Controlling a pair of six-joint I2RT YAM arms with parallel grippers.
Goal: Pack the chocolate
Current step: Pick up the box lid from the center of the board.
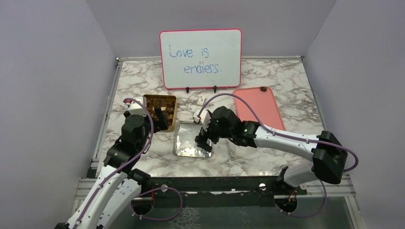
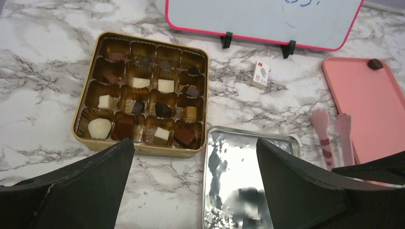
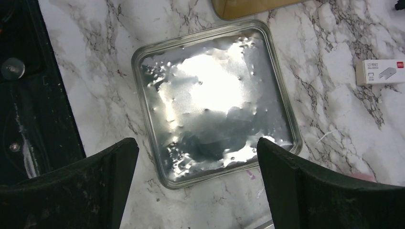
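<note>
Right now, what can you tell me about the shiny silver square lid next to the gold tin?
The silver lid is a shallow square of thin, mirror-bright metal with rounded corners and a raised rim, its dimpled inner face up. It lies flat on the marble table, holding nothing, just off the near right corner of the gold tin; whether the two touch is unclear. The right end effector hovers open above its right side, not visibly touching.

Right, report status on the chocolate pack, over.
Left gripper and right gripper open, both empty. Chocolates sit in gold tin; one dark piece out on pink tray. Silver lid lies beside tin, under right gripper. Nothing blocking the piece.
</note>
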